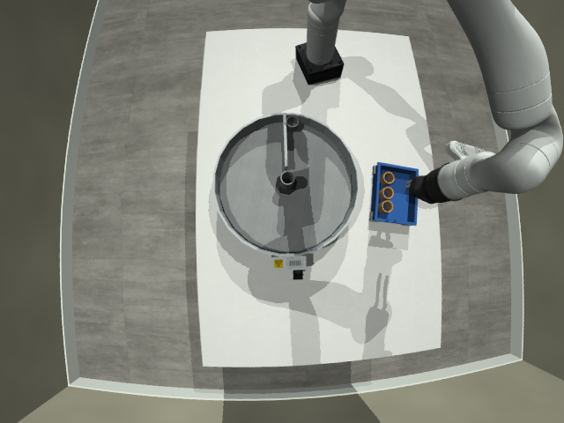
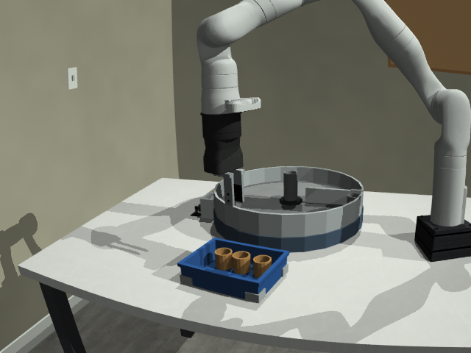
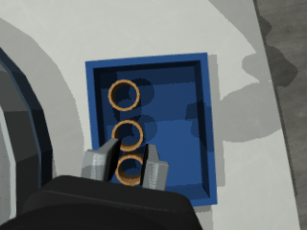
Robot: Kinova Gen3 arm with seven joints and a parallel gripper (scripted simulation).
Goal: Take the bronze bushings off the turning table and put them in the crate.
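Bronze bushings (image 2: 241,261): 3 in crate (image 2: 197,270); 1 steel bushing (image 1: 292,121); tool (image 2: 233,187) released.

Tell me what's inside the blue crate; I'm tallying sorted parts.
The blue crate holds three bronze bushings, upright in a row. The gripper hangs above, empty. Wrist view: its fingers partly cover the nearest bushing, so that corner's floor is unseen.

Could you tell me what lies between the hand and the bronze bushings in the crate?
Only air. In the exterior view the hand, holding nothing, hangs well above the blue crate, where three bronze bushings stand in a row.
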